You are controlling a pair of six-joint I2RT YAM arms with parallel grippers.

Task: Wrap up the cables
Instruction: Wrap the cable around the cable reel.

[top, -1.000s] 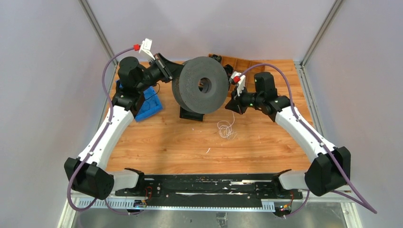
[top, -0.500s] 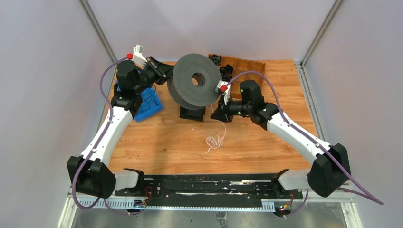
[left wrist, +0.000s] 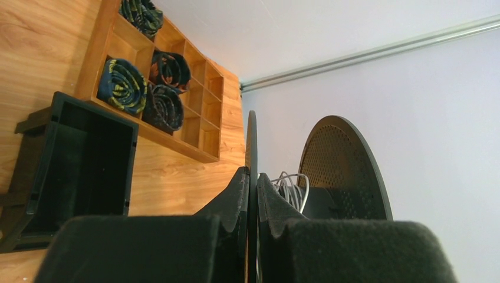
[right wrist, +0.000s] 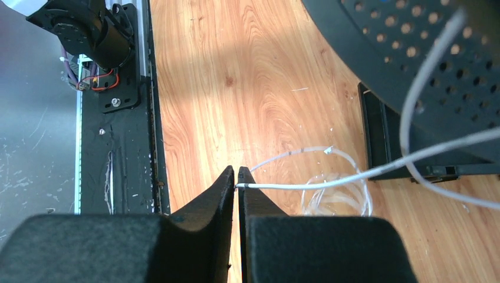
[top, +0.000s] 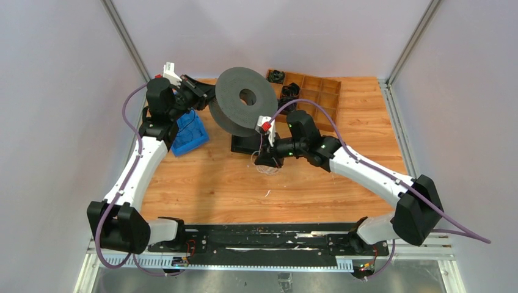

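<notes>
Spool (top: 244, 101) rim clamped in the left end effector (left wrist: 252, 175). Right end effector (right wrist: 236, 175) is clenched on the cable (right wrist: 306, 186) just beside the spool. Few turns wound so far, I'd say; loose loops on the desk (top: 317, 183) below the spool remain.

Items on inspection: two robot arms, one left arm (top: 137, 174) and one right arm (top: 366, 171). Two purple cords, one per arm (top: 125, 116) (top: 330, 116). One black reel (top: 244, 101) made of two perforated discs. One black stand (top: 247, 144). One wooden tray (top: 324, 91) holding four coiled bundles (left wrist: 124, 85), as counted in the left wrist view. One blue tray (top: 189, 137). One loose tangle of white wire (right wrist: 336, 194).
</notes>
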